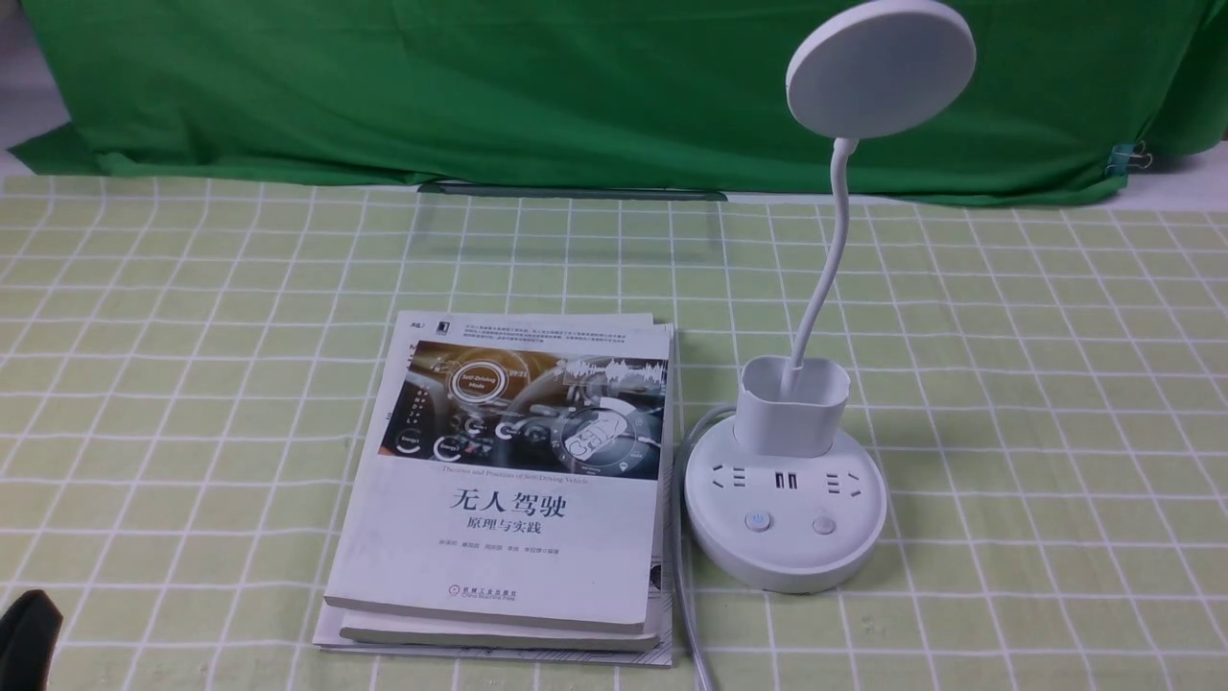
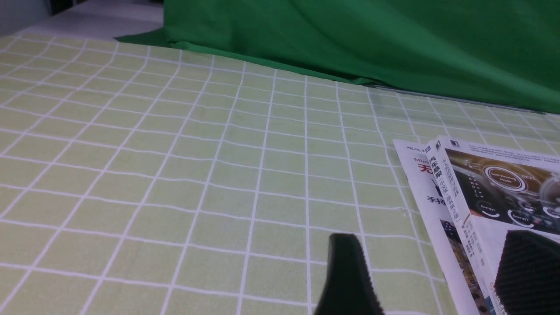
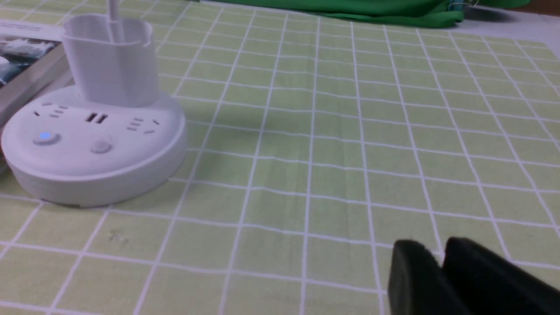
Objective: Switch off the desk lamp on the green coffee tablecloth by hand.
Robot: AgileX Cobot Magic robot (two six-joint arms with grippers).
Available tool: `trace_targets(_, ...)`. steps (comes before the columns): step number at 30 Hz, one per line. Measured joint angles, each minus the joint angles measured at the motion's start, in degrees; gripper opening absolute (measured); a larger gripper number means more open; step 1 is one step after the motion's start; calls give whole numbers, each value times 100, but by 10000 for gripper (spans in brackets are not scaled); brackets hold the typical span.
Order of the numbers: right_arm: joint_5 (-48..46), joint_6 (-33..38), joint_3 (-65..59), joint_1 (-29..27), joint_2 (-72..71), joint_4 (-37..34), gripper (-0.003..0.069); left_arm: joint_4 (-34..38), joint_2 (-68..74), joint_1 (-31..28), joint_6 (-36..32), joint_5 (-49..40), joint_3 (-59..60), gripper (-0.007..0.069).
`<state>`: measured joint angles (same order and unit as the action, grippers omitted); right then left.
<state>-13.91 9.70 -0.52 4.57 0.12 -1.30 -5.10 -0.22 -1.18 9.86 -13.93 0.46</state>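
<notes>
The desk lamp (image 1: 787, 499) is standing on the green coffee tablecloth (image 1: 1036, 384) just beside the books (image 1: 508, 489), buttons facing the robot, while the right gripper (image 3: 442, 258) is hovering nearby, fingers nearly together, and the left gripper (image 2: 433, 267) is waiting, spread.

In the front view the left gripper (image 1: 29, 638) was cut off at seven o'clock; the lamp's cord (image 1: 693, 624) ran off at six.
</notes>
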Motion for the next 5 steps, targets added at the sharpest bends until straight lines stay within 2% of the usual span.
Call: trace_targets(5, 0, -6, 0, 0, 0, 0, 192, 0, 0, 0, 0, 0, 0, 410)
